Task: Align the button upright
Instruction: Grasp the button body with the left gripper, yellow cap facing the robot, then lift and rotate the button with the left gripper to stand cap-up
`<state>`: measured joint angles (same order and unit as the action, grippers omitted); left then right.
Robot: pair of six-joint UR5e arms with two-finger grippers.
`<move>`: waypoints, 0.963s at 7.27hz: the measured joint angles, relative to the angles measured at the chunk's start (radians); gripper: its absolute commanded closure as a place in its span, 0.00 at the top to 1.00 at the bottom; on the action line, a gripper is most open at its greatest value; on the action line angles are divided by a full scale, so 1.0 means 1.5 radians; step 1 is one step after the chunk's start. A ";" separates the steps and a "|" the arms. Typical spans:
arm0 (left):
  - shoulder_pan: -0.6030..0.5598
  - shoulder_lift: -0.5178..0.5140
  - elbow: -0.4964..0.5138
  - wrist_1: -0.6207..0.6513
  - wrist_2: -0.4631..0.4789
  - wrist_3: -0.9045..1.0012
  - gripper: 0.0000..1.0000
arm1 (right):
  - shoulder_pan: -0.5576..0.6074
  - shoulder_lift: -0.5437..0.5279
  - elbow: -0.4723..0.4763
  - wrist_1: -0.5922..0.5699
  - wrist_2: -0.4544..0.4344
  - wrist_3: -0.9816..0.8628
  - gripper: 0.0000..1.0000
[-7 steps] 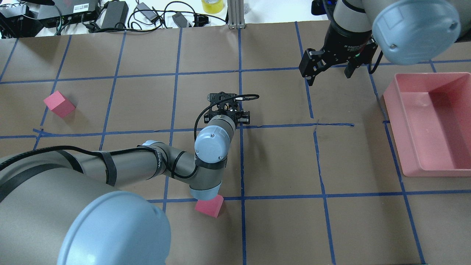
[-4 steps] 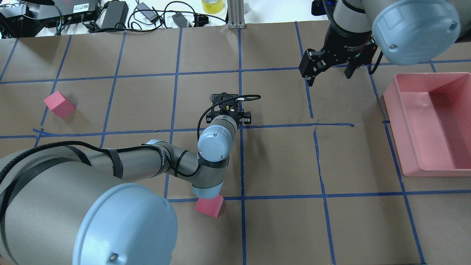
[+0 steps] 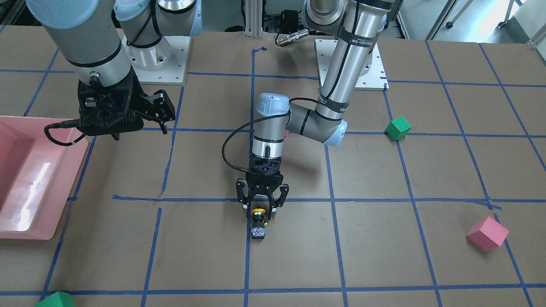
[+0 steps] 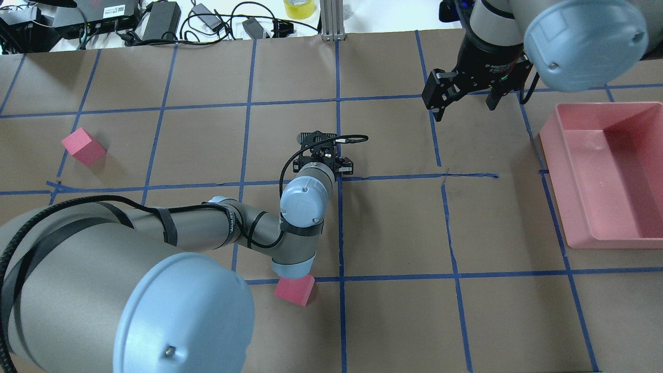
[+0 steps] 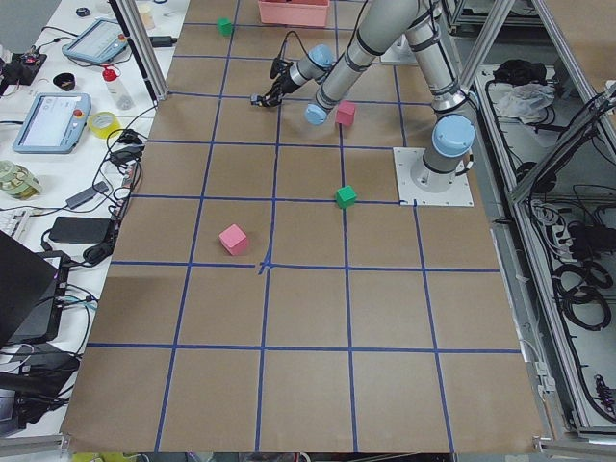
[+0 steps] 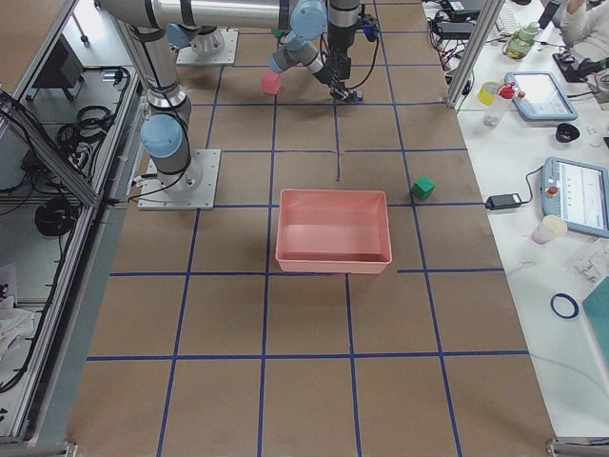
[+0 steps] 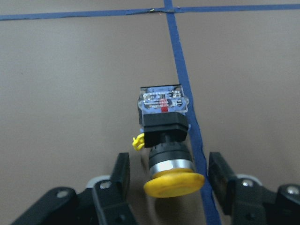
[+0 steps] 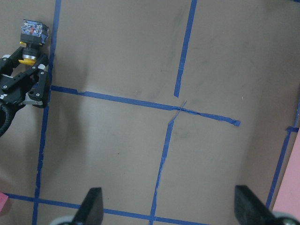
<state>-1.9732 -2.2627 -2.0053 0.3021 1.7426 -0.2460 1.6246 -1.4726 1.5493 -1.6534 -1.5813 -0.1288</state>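
Note:
The button (image 7: 164, 136) lies on its side on the brown paper, next to a blue tape line. Its yellow cap (image 7: 173, 183) points toward my left wrist and its silvery base points away. It also shows in the front view (image 3: 258, 222) and in the right wrist view (image 8: 33, 30). My left gripper (image 7: 169, 161) points down over it, closed on the cap, with one finger (image 7: 122, 173) on each side of it. It also shows in the front view (image 3: 261, 208). My right gripper (image 4: 462, 101) is open and empty, high over the table's far right.
A pink bin (image 4: 564, 171) stands at the right edge. One pink cube (image 4: 83, 146) lies at the far left, another (image 4: 295, 290) under my left elbow. A green cube (image 3: 398, 128) lies on the left arm's side and another (image 3: 55, 300) on the right arm's side, at the table edge farthest from my base.
My left arm has moved slightly down, and its gripper has closed on the button. The right arm has not moved.

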 measured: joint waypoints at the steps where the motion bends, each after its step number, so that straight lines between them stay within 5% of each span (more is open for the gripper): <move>1: 0.000 0.002 -0.001 0.000 0.000 0.001 0.19 | 0.000 0.000 0.000 0.000 0.000 0.000 1.00; 5: 0.002 0.053 0.003 -0.069 0.001 0.011 0.12 | 0.001 0.000 0.001 0.000 -0.003 0.000 1.00; 7: 0.013 0.119 0.046 -0.266 -0.014 0.011 0.12 | 0.001 0.000 0.001 0.000 -0.002 0.000 1.00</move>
<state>-1.9537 -2.0838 -1.9358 -0.0974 1.7214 -0.2295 1.6261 -1.4728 1.5509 -1.6533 -1.5843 -0.1289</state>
